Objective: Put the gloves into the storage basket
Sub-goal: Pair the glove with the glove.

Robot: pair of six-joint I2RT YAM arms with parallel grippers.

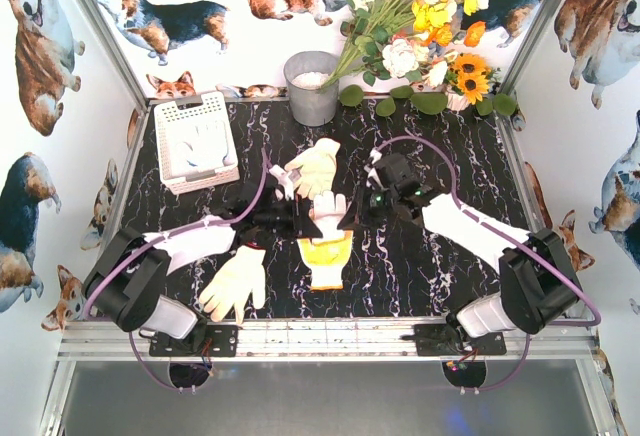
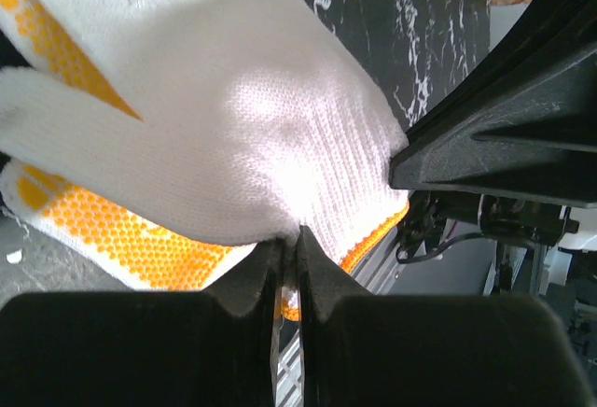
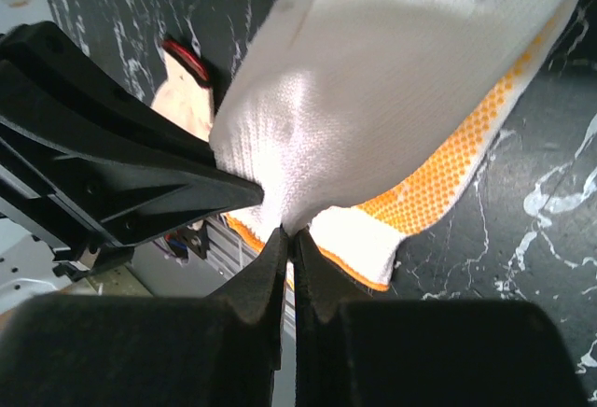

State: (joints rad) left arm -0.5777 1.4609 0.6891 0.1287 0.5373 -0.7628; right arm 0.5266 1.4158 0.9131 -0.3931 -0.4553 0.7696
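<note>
We had left gripper (image 2: 298, 239) and right gripper (image 3: 289, 236) both clamped on one white glove (image 1: 328, 206) at frame centre, over an orange-dotted glove (image 1: 325, 256). Basket (image 1: 192, 106) sat upper left. Pale glove (image 1: 315, 166) lay above centre, cream glove (image 1: 235, 286) lower left.

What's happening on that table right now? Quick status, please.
Left gripper and right gripper both shut on one white glove, mid-table. Storage basket sits far left. Orange-dotted glove lies beneath the white glove.
</note>
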